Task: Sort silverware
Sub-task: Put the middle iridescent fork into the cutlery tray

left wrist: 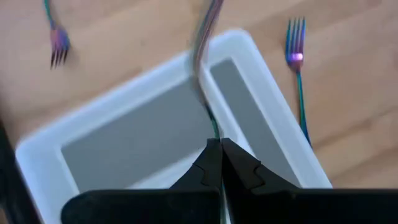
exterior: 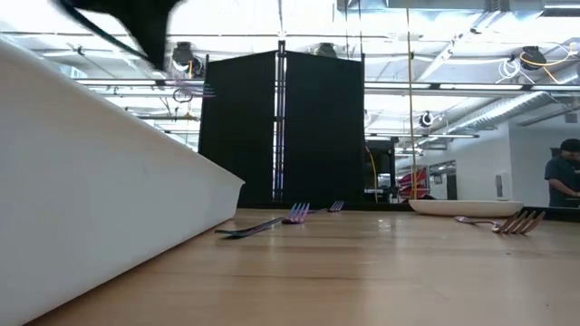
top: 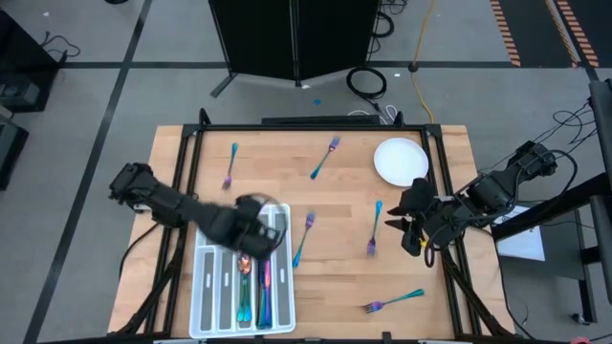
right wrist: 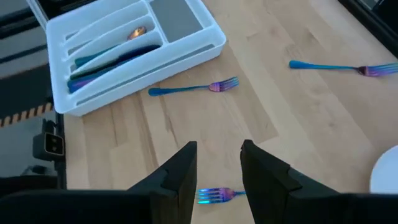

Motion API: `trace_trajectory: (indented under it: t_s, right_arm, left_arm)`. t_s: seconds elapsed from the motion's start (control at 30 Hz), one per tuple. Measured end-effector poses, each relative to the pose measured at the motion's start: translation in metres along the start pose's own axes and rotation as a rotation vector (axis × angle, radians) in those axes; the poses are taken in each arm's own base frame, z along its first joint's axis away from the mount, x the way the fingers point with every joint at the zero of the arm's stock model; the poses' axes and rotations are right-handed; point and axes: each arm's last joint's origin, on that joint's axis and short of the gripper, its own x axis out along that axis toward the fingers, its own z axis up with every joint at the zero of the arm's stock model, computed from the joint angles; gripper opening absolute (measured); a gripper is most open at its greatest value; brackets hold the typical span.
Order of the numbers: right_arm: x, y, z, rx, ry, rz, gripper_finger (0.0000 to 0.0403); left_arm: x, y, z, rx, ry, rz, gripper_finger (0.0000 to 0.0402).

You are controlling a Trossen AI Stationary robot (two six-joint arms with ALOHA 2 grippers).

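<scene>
Iridescent forks lie scattered over the wooden surface (top: 335, 287) in the high view: one far left (top: 230, 164), one far centre (top: 325, 158), one just right of the white tray (top: 303, 237), one near the right claw (top: 374, 227), and one at the near right (top: 392, 302). The tray (top: 206, 287) at the near left holds several pieces of silverware (top: 255, 287). The left claw (top: 251, 227) hangs over the tray's far end; the right claw (top: 409, 229) hovers near the round plate (top: 400, 161).

Low view: the tray's white wall (exterior: 91, 208) fills the left, forks (exterior: 272, 223) lie on the wood, and a person (exterior: 564, 177) stands far right.

Left wrist view: the left claw (left wrist: 219, 163) is pinched tight on a slim rainbow handle (left wrist: 205, 43) above a tray compartment.

Right wrist view: the right claw (right wrist: 217, 180) stands parted and empty above a fork (right wrist: 214, 195).
</scene>
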Motion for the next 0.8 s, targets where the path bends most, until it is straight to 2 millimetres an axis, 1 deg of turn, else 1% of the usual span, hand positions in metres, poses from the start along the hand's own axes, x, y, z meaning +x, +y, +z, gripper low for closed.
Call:
trace_trajectory:
  t_s: [0.1, 0.2, 0.33, 0.43, 0.57, 0.8]
  right_arm:
    - [0.0, 0.002, 0.002, 0.009, -0.016, 0.018, 0.0109]
    - [0.0, 0.006, 0.005, 0.035, -0.047, 0.053, 0.0109]
    - [0.002, 0.013, 0.011, 0.075, -0.098, 0.099, 0.0109]
    - [0.006, 0.021, 0.016, 0.105, -0.146, 0.122, 0.0109]
    - [0.013, 0.032, 0.02, 0.134, -0.177, 0.161, 0.0109]
    - [0.026, 0.047, 0.024, 0.268, -0.192, 0.209, 0.0109]
  left_arm:
    - [-0.007, 0.001, -0.027, -0.053, 0.0, 0.003, 0.0001]
    - [-0.012, 0.007, -0.049, -0.098, -0.023, 0.003, 0.0001]
    - [-0.009, 0.02, -0.083, -0.154, -0.057, 0.022, 0.0001]
    - [-0.002, 0.032, -0.107, -0.198, -0.081, 0.025, 0.0001]
    - [0.01, 0.042, -0.134, -0.15, -0.095, -0.016, 0.0001]
    - [0.039, 0.056, -0.164, -0.123, -0.094, -0.115, 0.0001]
